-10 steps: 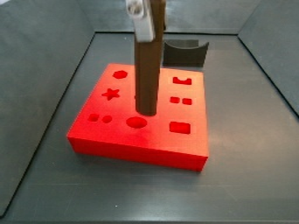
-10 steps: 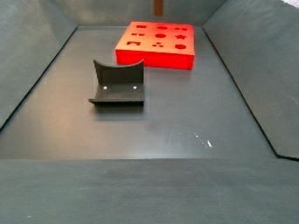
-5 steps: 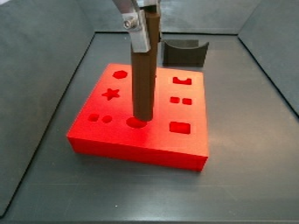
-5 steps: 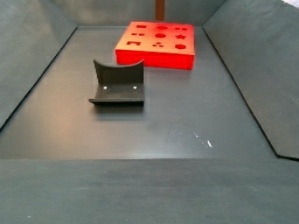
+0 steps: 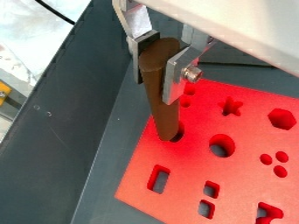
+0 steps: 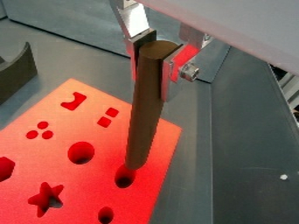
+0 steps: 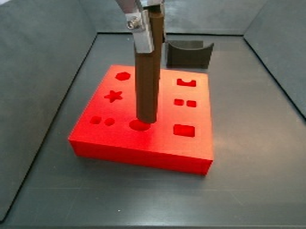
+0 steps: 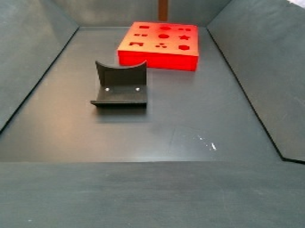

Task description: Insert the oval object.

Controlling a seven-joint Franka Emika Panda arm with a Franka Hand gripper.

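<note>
My gripper point(image 7: 145, 36) is shut on the top of the oval object point(image 7: 145, 85), a long brown peg held upright; both wrist views show its fingers point(image 5: 179, 66) point(image 6: 176, 59) clamped on it. The peg point(image 5: 163, 101) point(image 6: 142, 109) stands over the red block point(image 7: 143, 139) with shaped holes. Its lower tip sits at a hole near the block's front edge point(image 7: 141, 124); in a wrist view the tip is at the mouth of that hole point(image 5: 172, 133). In a side view only the peg's lower part point(image 8: 161, 9) shows above the far red block point(image 8: 161, 46).
A dark grey U-shaped holder point(image 8: 120, 85) point(image 7: 189, 53) stands on the dark floor apart from the block. Grey walls point(image 7: 48, 98) slope up around the floor. The block's other holes include a star point(image 7: 114, 96) and a square point(image 7: 183, 131).
A second ago the peg and gripper stood a little further right and higher; they moved left and down to the front hole. In the last half second nothing visibly moved.
</note>
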